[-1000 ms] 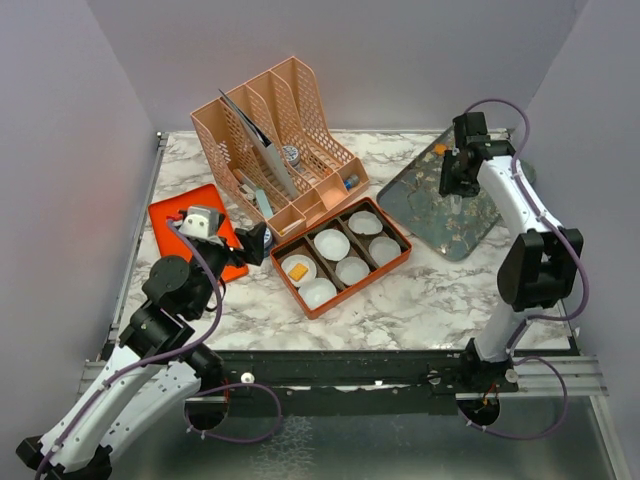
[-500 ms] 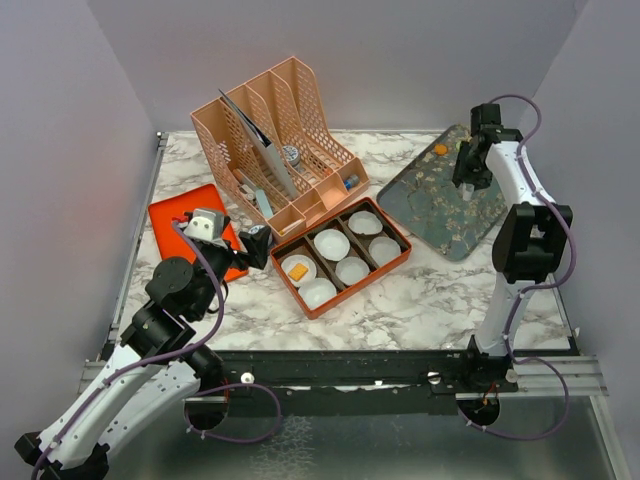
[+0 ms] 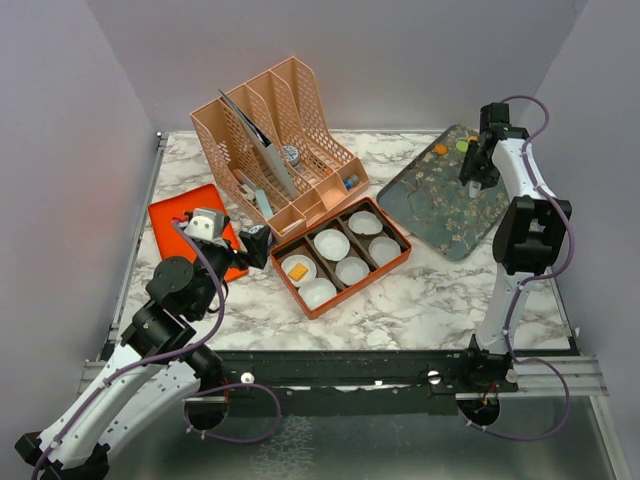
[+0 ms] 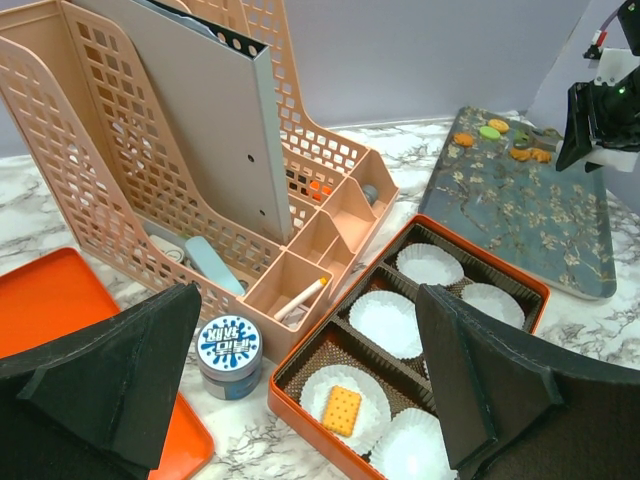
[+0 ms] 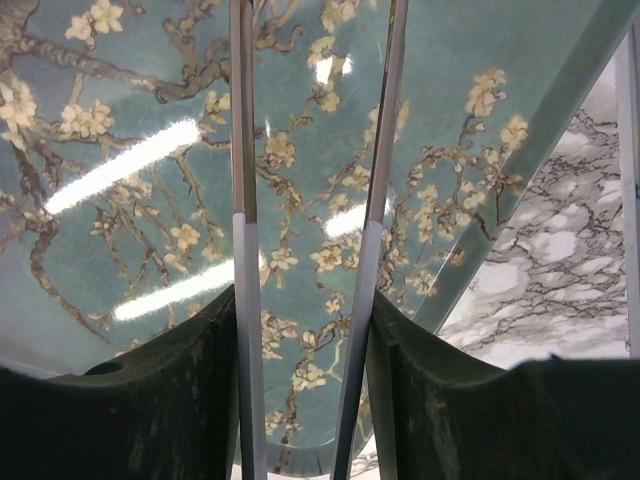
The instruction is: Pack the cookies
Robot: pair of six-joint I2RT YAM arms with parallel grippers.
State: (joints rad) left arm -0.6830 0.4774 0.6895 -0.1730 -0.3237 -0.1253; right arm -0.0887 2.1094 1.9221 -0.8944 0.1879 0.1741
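Tiny flat cookies: orange rounds [image 4: 463, 139] and one green round [image 4: 489, 131] at the tray's [image 4: 540, 220] far end; a yellow-orange square [image 4: 342, 409] in a cup [image 4: 308, 386].

The marble tabletop [image 3: 440, 290] carries a peach file organizer [image 3: 275, 140] toward the far edge, a flat orange tray [image 3: 175, 215] by the left edge, an orange compartment box [image 3: 365, 285] mid-table with a small tin [image 4: 229, 352] just beside it — and a floral tray [image 3: 440, 210] at the far right corner.
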